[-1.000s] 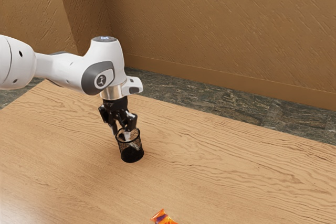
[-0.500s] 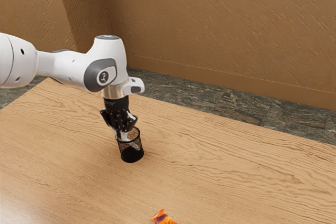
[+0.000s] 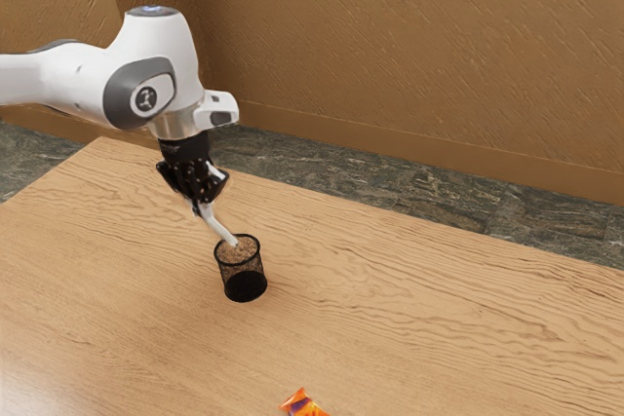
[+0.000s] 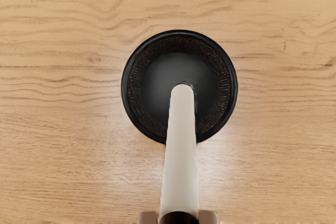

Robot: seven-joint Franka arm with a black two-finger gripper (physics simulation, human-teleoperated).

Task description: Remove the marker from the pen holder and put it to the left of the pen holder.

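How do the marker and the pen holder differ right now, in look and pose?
The marker is pale and slim; the pen holder is black, wider and mesh-sided. The marker is tilted, clamped in the gripper; the pen holder stands upright on the table. Both are roughly cylindrical.

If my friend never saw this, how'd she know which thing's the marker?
Find the wooden table, then the round black mesh pen holder standing on it. The marker is the long stick slanting from the robot's fingers down to the holder's mouth. It's thin and whitish; the holder is black, the little packet orange.
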